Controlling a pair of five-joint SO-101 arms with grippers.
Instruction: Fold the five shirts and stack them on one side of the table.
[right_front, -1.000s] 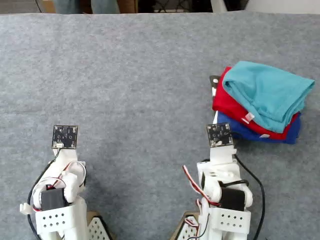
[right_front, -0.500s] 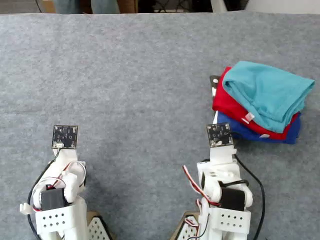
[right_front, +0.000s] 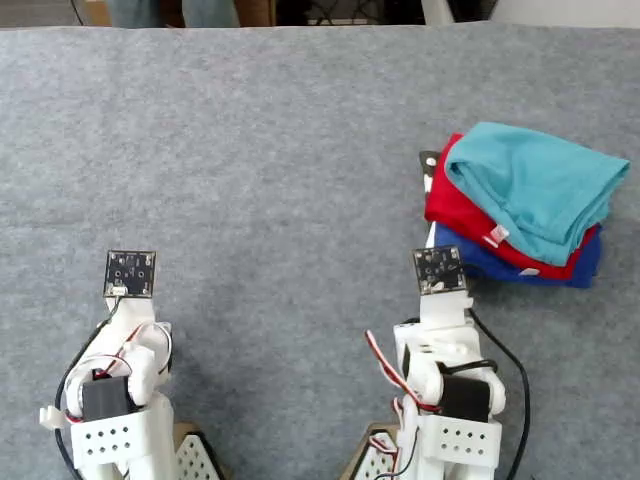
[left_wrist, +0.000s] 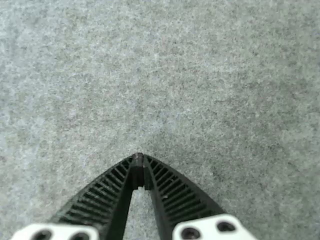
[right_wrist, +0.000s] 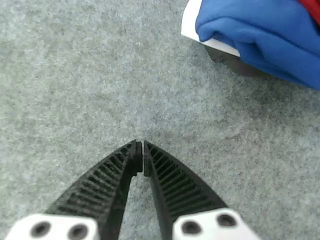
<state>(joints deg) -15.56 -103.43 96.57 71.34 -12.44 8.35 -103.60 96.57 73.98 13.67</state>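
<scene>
Change: nothing has shifted since the earlier frames; both arms sit parked at the near edge.
Left gripper (left_wrist: 139, 159): fingers pressed tip to tip, empty, over bare grey table (right_front: 250, 150).
Right gripper (right_wrist: 140, 145): fingers together, empty, near the stack.
Shirt stack (right_front: 520, 205): table's right side; teal shirt (right_front: 535, 185) on top, then red shirt (right_front: 450, 210), then blue shirt (right_front: 585, 262).

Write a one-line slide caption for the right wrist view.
Right gripper, shut and empty, over the grey mat, with the folded blue shirt close ahead.
</scene>
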